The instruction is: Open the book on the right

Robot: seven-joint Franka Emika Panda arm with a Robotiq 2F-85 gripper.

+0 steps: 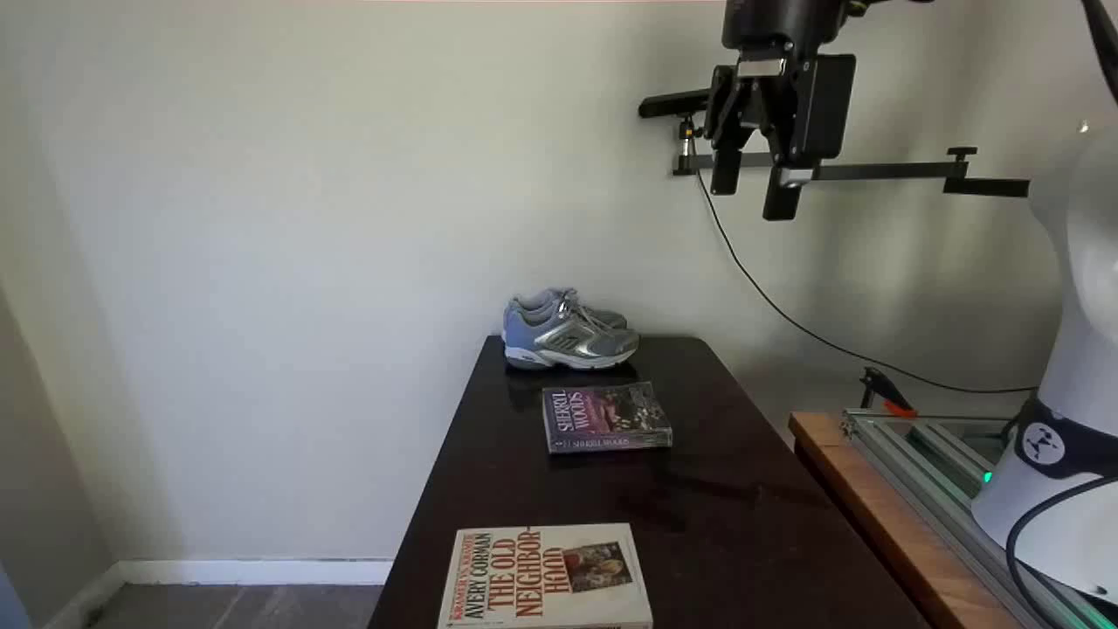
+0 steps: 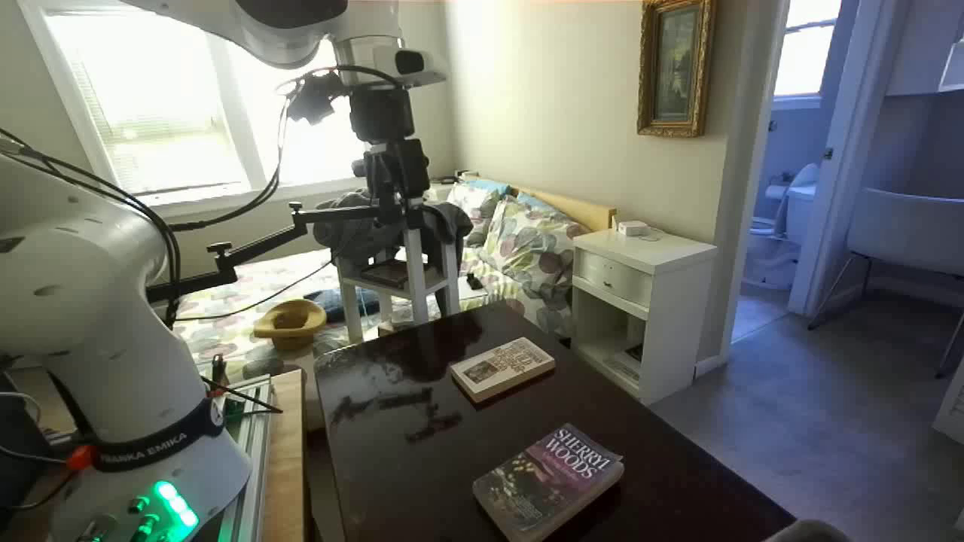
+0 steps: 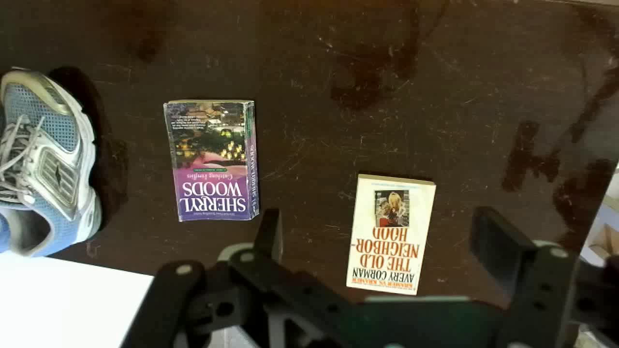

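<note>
The arm (image 2: 90,301) I drive from afar is white and rounded, belted near its base by a black band (image 2: 143,452) lettered FRANKA EMIKA; green lights (image 2: 177,504) glow below that; black cables (image 1: 1103,39) loop alongside; my gripper (image 1: 753,190) is black and angular, with pale round screw heads (image 3: 184,269).

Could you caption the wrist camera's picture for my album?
Open gripper above a dark table: a sneaker, a closed purple book and a closed cream book lie below, none held.

The exterior views look along the table (image 1: 742,568) from opposite ends, toward a wall (image 1: 262,262) and a bed (image 2: 233,282). The wrist view looks down past the nearby claw (image 3: 379,227). All share the dark book (image 3: 210,159) and cream book (image 3: 390,237).
</note>
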